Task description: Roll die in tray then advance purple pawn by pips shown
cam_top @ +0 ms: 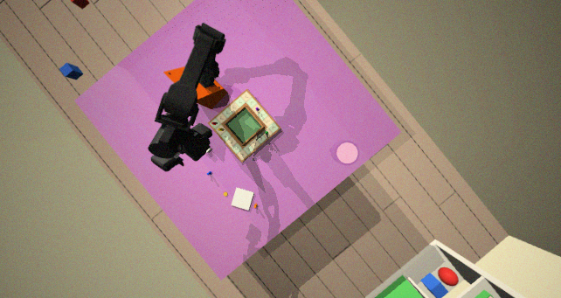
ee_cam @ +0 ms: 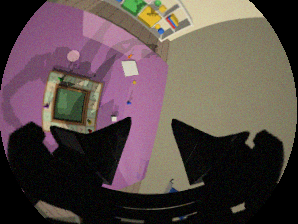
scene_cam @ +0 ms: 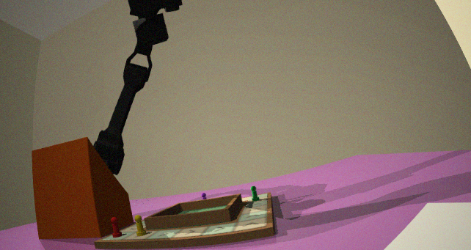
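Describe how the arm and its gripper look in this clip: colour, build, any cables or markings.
The arm is matte black throughout, built of blocky, boxy links, with a forked bracket showing an open gap in the exterior view. It rises from an orange block. The gripper shows two dark, wedge-shaped fingers. No cables, labels or markings are visible.

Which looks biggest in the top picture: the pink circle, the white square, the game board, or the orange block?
1. Game board
2. Orange block, though the arm hides part of it
3. White square and pink circle look about alike, so I won't rank them.
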Robot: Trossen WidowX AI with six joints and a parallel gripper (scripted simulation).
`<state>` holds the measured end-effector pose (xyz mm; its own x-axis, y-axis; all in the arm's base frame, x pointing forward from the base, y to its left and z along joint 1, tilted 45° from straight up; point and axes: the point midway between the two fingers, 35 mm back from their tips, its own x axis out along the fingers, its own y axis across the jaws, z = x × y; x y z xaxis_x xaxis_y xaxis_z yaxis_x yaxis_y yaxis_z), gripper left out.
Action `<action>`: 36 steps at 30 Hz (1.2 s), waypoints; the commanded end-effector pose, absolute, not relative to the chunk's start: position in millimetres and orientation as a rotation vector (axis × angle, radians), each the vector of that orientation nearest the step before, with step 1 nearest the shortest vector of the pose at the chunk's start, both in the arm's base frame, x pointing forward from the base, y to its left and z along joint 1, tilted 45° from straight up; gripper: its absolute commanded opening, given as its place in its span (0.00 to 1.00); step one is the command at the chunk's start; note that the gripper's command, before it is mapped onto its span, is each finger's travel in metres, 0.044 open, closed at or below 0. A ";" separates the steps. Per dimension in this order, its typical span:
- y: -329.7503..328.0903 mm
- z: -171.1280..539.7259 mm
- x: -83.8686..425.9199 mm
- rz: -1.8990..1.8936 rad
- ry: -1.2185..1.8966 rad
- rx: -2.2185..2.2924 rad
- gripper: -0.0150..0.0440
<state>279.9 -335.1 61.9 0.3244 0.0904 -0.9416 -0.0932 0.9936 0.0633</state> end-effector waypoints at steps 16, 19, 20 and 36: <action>-187.8 -179.7 225.9 0.631 1.456 0.539 0.72; -186.0 -181.2 225.0 0.635 1.457 0.544 0.72; -186.0 -181.2 225.0 0.635 1.457 0.544 0.72; -165.1 -205.5 225.6 0.636 1.456 0.545 0.72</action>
